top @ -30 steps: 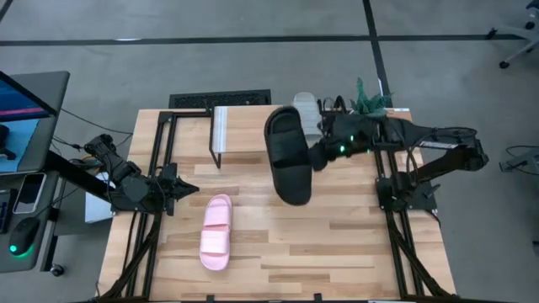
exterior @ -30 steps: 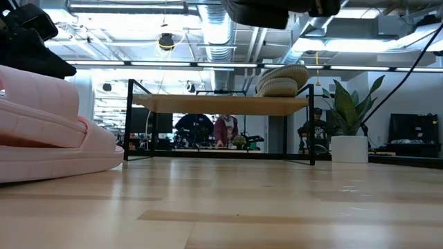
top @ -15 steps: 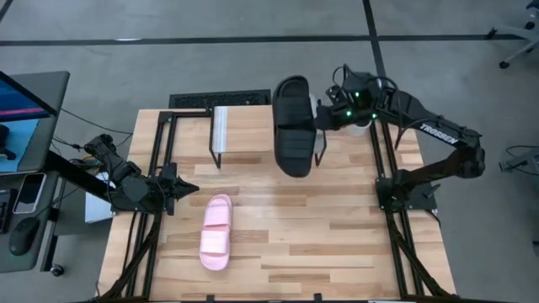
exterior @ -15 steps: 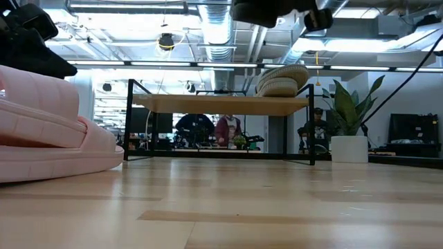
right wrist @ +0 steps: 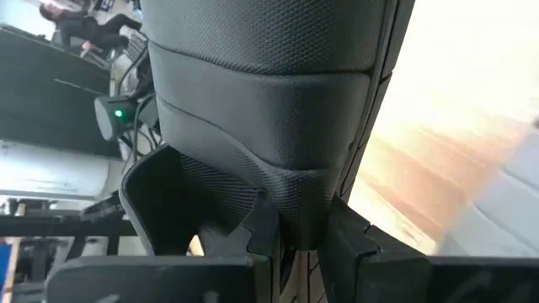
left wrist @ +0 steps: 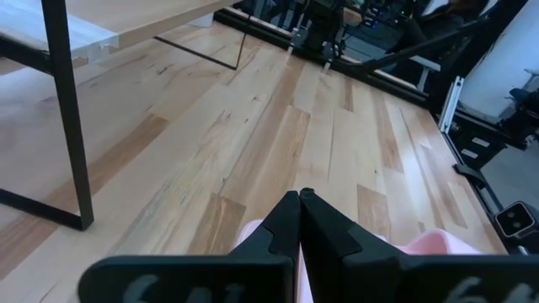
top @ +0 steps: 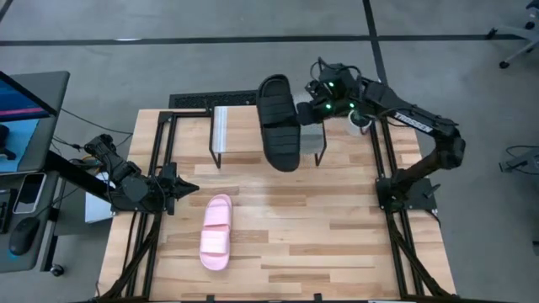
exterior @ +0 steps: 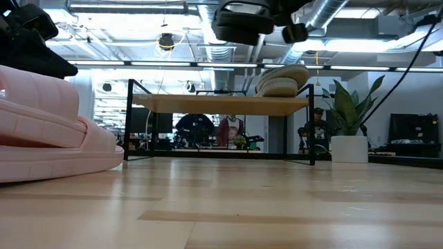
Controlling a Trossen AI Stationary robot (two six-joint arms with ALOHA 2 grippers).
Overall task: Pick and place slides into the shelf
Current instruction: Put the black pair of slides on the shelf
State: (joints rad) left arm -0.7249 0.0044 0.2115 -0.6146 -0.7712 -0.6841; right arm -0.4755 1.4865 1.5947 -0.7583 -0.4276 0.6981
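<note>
Grey slide [top: 312,128] occupies shelf's [top: 244,126] right end; middle free.

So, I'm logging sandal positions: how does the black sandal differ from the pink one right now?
The black sandal hangs in the air above the shelf, clamped in the right gripper; the pink sandal lies flat on the table, untouched. The black one is over the far side, the pink one nearer the front, close to the idle left gripper. Both share one slip-on shape.

Three slides are in view: one pale pink slide [top: 215,232] at lower left of centre, one black slide [top: 279,123] at upper centre, and one light grey slide [exterior: 282,80] on top of the shelf. There is one shelf [top: 253,133], one desk [top: 337,236], and two end effectors: the left end effector [top: 187,188] and the right end effector [top: 305,111].
</note>
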